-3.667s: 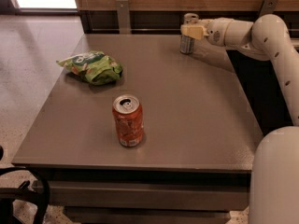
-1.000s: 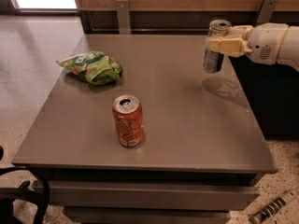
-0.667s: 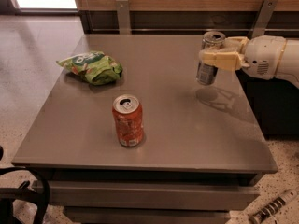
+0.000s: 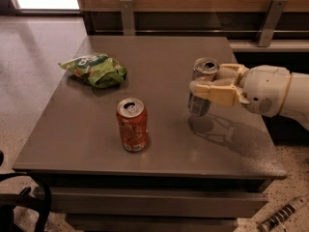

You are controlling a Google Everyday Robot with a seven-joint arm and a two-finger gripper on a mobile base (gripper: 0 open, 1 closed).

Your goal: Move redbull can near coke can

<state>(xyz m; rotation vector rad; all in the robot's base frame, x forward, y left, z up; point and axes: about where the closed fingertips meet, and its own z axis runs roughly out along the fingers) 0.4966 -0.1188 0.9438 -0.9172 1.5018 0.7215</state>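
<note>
- The gripper (image 4: pixel 205 82) sits over the right half of the surface (image 4: pixel 159 57), reaching in from the right edge of the view on a white arm (image 4: pixel 265 92).
- The cream fingers (image 4: pixel 215 94) are closed around the redbull can (image 4: pixel 198 105), one finger across the front of the can body and the other behind it, near the top.
- The redbull can is held in the gripper with its silver top facing up and its top leaning slightly toward the arm.
- The base of the redbull can appears to be just above the surface; a dark shadow lies on the surface directly below it and extends to the right under the arm.
- The coke can (image 4: pixel 132 125) stands upright on the surface, left of the redbull can and nearer the front edge. The two cans are apart and do not touch.
- A green snack bag (image 4: pixel 95 69) lies on the left rear part of the surface, well apart from the gripper and separate from the coke can.
- Behind the surface runs a wooden panel with two metal brackets (image 4: pixel 127 16).
- A speckled floor (image 4: pixel 34 66) surrounds the surface.
</note>
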